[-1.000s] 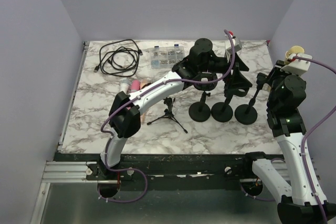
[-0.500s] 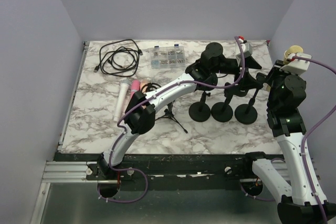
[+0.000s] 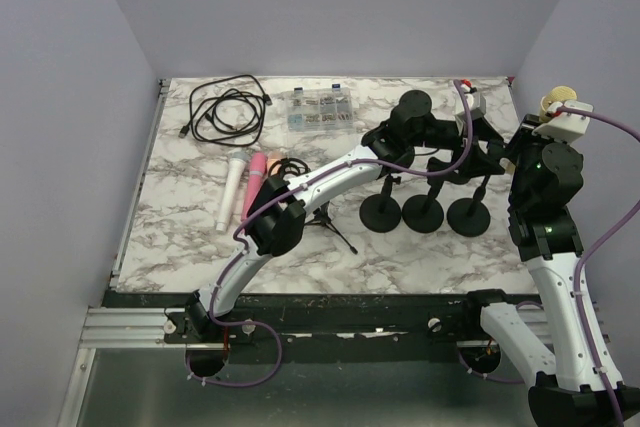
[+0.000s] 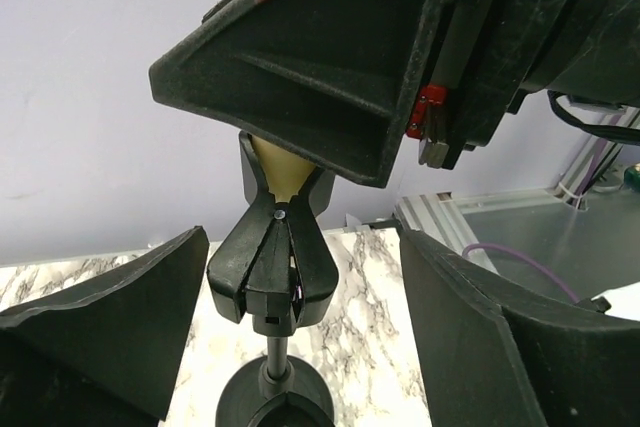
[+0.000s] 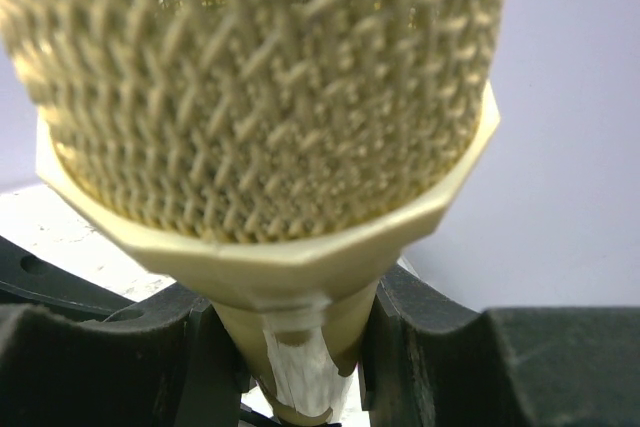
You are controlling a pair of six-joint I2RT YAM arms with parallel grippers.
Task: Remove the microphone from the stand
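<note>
microphone (image 5: 260, 97) clamped at its neck by right gripper (image 5: 300, 347), tail seen wedged in clip (image 4: 272, 267) of stand (image 4: 272, 352); left gripper (image 4: 300, 342) spread wide, nothing braced; stand likely to be dragged up or tipped if pulled now

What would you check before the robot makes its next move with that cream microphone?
1. Grip: right hand shut on the cream microphone: ok.
2. Release: microphone's tail out of the stand clip: not ok, it sits wedged in the clip.
3. Bracing: left hand holding the stand: not ok, open, fingers either side of the clip.
4. Room: nearest neighbouring stand out of the way: cannot tell.
</note>
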